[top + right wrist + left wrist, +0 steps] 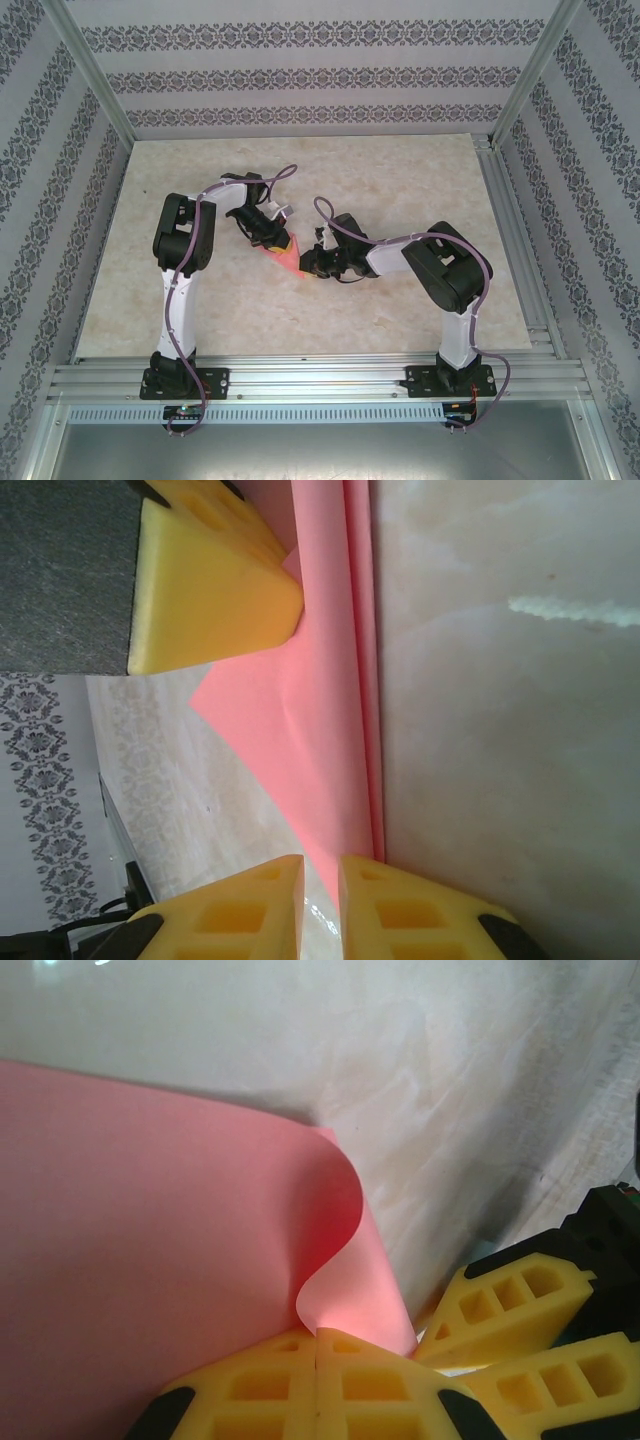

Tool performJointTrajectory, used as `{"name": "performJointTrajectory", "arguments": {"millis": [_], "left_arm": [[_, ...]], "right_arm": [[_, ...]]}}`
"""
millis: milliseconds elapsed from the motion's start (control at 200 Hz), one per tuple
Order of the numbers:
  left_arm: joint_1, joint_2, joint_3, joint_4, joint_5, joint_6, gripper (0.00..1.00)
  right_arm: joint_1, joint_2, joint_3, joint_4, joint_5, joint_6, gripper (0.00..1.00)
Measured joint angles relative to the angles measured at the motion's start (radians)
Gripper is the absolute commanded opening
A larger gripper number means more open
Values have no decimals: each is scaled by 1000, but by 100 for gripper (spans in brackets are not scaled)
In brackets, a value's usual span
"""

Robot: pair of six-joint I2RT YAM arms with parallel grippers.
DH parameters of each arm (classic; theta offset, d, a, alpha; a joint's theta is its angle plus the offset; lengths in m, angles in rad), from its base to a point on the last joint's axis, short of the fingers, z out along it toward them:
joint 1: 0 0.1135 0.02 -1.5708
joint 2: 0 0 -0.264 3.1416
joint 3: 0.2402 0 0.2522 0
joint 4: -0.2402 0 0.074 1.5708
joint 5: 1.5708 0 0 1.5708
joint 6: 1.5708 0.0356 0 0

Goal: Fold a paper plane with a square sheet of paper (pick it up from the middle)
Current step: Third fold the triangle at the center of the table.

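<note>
Patterned walls around a pale marbled counter. Paper lies mid-counter, partly folded, long axis 11 to 5 o'clock, bridging both arms. Left gripper at the 11 o'clock end, clamped tight on a curling edge. Right gripper at 5 o'clock, jaws a slit apart, folded edge running toward the gap; hold unclear. Elbows out, wrists low, turned inward.

Beige marbled table w/ alu frame, patterned wall panels around.
</note>
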Motion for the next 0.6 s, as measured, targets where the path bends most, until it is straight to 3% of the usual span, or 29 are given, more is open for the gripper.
{"name": "performJointTrajectory", "arguments": {"millis": [599], "left_arm": [[5,1,13,-3,6,13,5]], "right_arm": [[23,-6,22,-3,-26,27,17]]}}
